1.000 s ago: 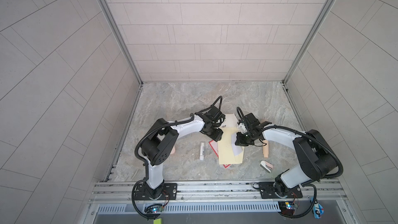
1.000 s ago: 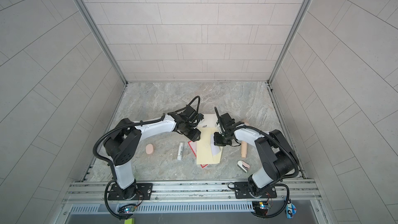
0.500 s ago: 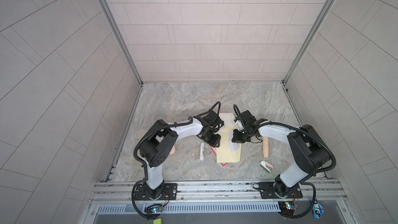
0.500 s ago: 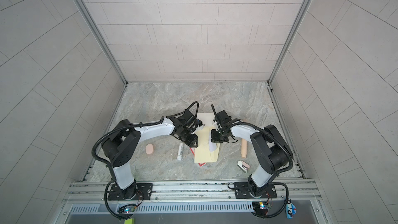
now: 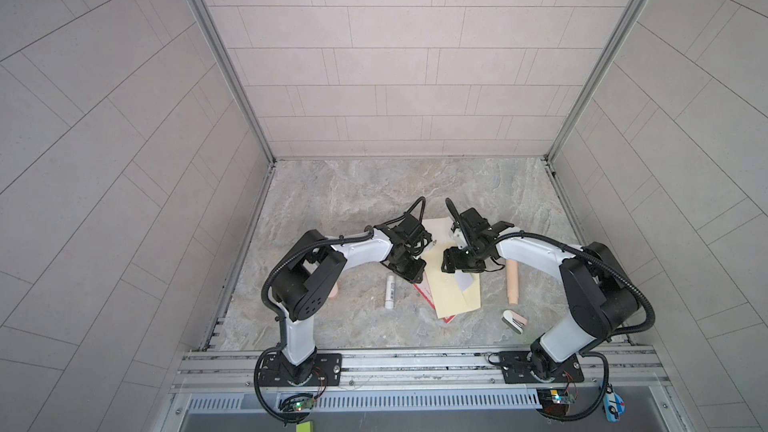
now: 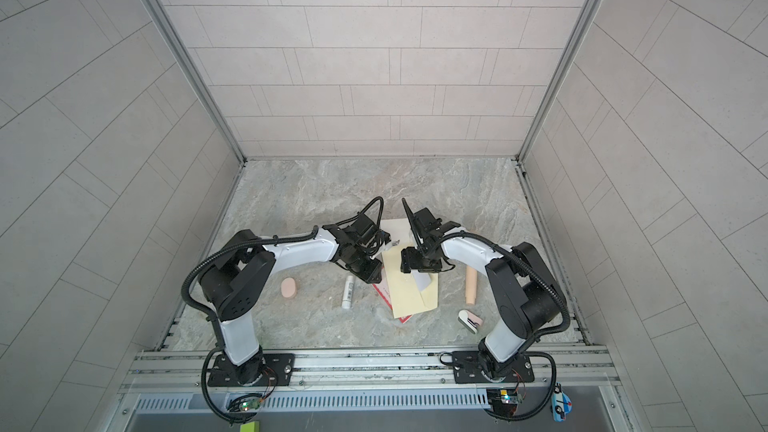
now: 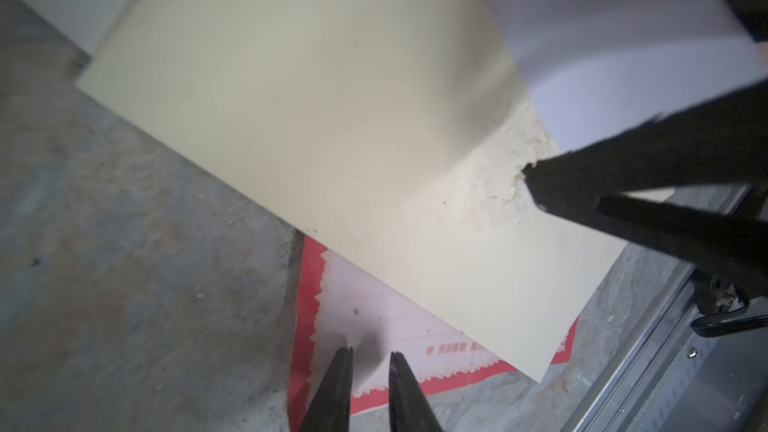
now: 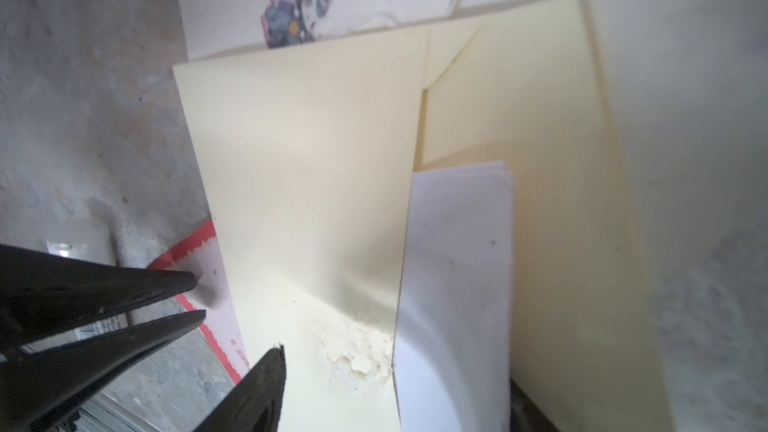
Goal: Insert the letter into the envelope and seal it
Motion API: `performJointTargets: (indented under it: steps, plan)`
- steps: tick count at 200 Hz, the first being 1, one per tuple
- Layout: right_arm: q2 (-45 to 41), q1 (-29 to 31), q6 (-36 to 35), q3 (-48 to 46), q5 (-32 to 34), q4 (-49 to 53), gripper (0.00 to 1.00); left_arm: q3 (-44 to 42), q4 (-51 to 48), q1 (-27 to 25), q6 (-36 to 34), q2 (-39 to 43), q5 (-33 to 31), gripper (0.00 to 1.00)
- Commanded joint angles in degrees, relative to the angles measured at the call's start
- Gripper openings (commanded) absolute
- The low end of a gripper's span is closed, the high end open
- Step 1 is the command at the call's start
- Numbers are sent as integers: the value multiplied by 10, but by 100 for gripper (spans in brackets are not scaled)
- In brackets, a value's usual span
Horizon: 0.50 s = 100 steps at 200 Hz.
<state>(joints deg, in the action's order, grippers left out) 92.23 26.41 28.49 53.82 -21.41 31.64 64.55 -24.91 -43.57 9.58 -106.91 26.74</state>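
The letter (image 5: 464, 280), a white, faintly lilac sheet, sits tucked between the layers of the pale yellow envelope (image 5: 451, 299), as the right wrist view shows (image 8: 457, 268). Another paper (image 5: 438, 227), off-white with a small dark mark, lies at the far end, partly under the yellow envelope. My right gripper (image 8: 395, 376) is wide open astride the letter's near end, one fingertip (image 7: 540, 184) on a rough patch of the yellow envelope. My left gripper (image 7: 370, 353) hovers over a red-bordered card (image 7: 374, 326), its jaws a narrow gap apart with nothing between them.
A white glue stick (image 5: 390, 292) lies left of the papers, and a peach oval (image 6: 288, 288) lies further left. A tan cylinder (image 5: 512, 284) and a small white-and-pink item (image 5: 514, 321) lie on the right. The metal rail (image 5: 415, 361) runs along the front edge.
My right gripper has opened wide and let go of the letter. My left gripper has narrowed and moved from the papers' far end toward the front, over the red-bordered card.
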Motion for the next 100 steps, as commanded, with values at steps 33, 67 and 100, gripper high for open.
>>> performJointTargets:
  steps: [33, 67, 100]
  plan:
    - [10, 2, -1, 34, 51, 77, 81, -8, 25, -12, -6, 2, 11, 23]
    - [25, 3, -4, 54, 54, 105, 85, -6, 27, -16, -18, 21, 13, 23]
    - [34, 3, -4, 55, 49, 114, 84, 3, 15, -22, -30, 26, 14, 22]
